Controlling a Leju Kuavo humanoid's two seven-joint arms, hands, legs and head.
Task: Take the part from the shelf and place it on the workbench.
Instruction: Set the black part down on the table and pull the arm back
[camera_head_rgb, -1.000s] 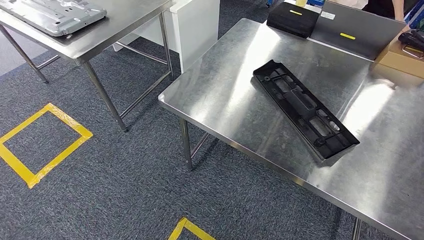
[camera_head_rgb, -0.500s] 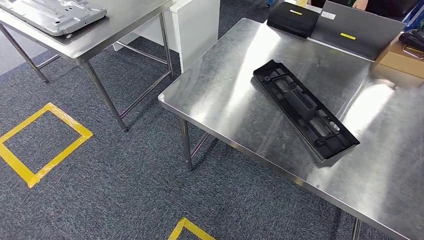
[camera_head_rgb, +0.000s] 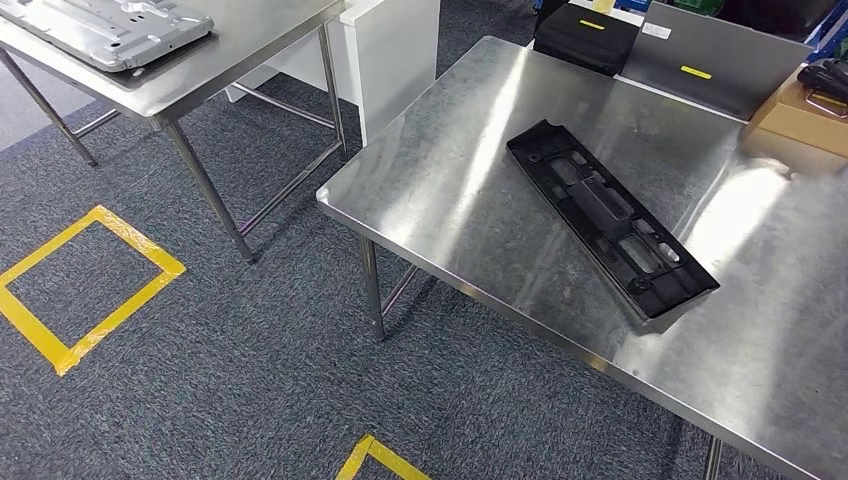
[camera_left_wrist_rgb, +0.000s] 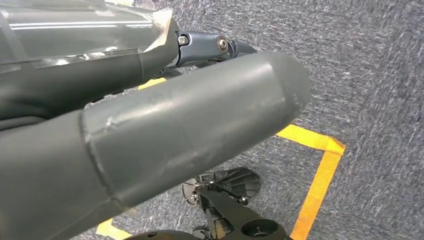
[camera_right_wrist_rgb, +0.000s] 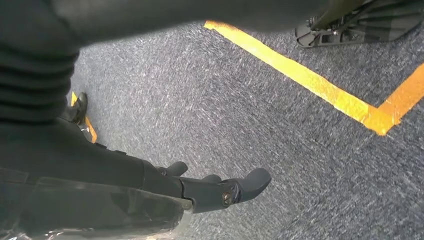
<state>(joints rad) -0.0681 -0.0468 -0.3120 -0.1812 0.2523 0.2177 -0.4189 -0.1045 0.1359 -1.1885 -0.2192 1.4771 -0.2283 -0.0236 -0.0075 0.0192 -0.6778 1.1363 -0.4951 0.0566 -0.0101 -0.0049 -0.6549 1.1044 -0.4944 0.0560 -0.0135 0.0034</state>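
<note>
We count two steel worktops: the near worktop (camera_head_rgb: 470, 215) and the far worktop (camera_head_rgb: 240, 45). We see one long black part (camera_head_rgb: 608, 216), one grey metal plate (camera_head_rgb: 110, 30), one black case (camera_head_rgb: 586, 36), one cardboard box (camera_head_rgb: 800, 118), and two yellow tape squares (camera_head_rgb: 95, 285) on the carpet.

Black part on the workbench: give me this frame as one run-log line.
black part: flat on workbench | left robot hand: holds nothing, over carpet | right robot hand: holds nothing, over carpet

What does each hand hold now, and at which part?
Nothing. The left hand and right hand hang over the carpet; the black part lies on the workbench.
</note>
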